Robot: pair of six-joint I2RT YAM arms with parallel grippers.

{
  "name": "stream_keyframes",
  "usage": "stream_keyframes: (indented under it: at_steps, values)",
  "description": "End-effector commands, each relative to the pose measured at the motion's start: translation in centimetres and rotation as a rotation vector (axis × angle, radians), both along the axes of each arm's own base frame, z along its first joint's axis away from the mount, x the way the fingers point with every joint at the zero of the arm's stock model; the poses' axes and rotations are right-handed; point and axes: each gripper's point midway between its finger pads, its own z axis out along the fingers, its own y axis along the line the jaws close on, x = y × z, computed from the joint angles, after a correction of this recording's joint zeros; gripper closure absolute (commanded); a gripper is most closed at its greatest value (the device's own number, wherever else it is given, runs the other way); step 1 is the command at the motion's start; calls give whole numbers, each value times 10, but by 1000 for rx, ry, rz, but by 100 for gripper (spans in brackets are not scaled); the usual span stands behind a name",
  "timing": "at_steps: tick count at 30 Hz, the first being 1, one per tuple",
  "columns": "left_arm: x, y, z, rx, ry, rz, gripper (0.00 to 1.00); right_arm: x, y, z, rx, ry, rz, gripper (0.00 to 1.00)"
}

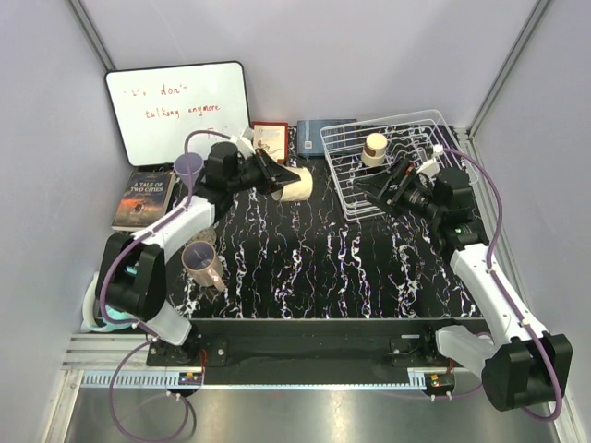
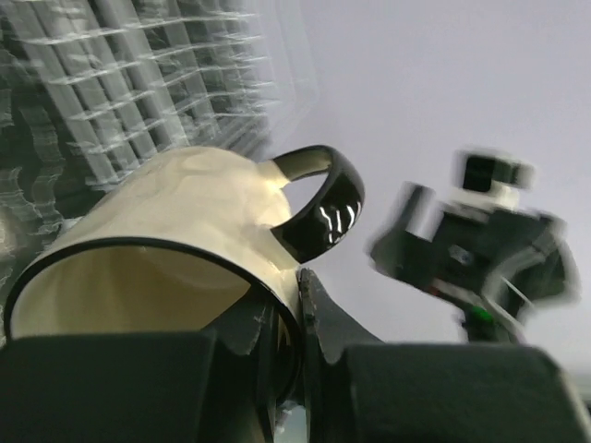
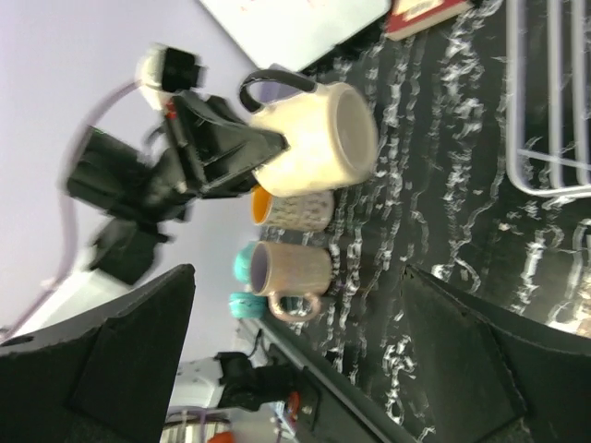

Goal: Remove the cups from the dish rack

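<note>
My left gripper [image 1: 280, 178] is shut on the rim of a cream cup [image 1: 297, 184] with a black handle, holding it on its side above the back of the dark mat. In the left wrist view one finger is inside the cream cup [image 2: 166, 212] and one outside. The white wire dish rack [image 1: 420, 125] stands at the back right with a cream-and-brown cup [image 1: 375, 148] in it. My right gripper [image 1: 383, 194] hangs open and holds nothing at the rack's near-left edge. A pinkish cup [image 1: 201, 261] and an orange-inside cup [image 3: 295, 210] stand on the mat's left side. A lavender cup [image 1: 188, 168] stands behind them.
A whiteboard [image 1: 177, 111] leans on the back wall. A book [image 1: 143, 198] lies at the left, and a red book [image 1: 270, 140] and a blue box [image 1: 319, 137] stand at the back. Teal items [image 3: 242, 263] sit near the left arm's base.
</note>
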Motion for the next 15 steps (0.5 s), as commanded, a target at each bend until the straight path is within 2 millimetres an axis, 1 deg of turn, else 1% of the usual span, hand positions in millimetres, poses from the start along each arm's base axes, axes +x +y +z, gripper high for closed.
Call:
stream_keyframes:
  at_steps: [1,2,3,4,5,6,7,8,10,11,13,15]
  values:
    - [32,45,5,482,-75,234,100,11,-19,-15,-156,34,-93,0]
    - [28,56,-12,567,-5,243,100,12,-21,-19,-170,43,-101,0]
    - [30,65,-18,634,2,260,100,12,-23,-26,-190,63,-111,0]
    - [43,77,-18,711,3,328,100,14,-26,-29,-204,71,-129,0]
    - [37,90,-31,799,57,338,100,15,-27,-33,-212,81,-131,0]
    - [39,103,-35,873,66,368,100,15,-28,-35,-221,88,-134,0]
    - [43,116,-48,961,94,400,100,16,-29,-40,-232,103,-140,0]
    - [39,124,-51,1011,112,401,100,16,-30,-43,-239,109,-140,0]
    - [37,137,-63,1088,137,415,100,17,-31,-47,-255,121,-145,0]
    - [31,140,-76,1119,169,398,100,18,-32,-49,-259,125,-145,0]
    - [25,142,-87,1137,199,381,100,18,-33,-52,-275,127,-149,0]
    - [16,145,-105,1168,236,359,100,19,-34,-53,-285,126,-151,0]
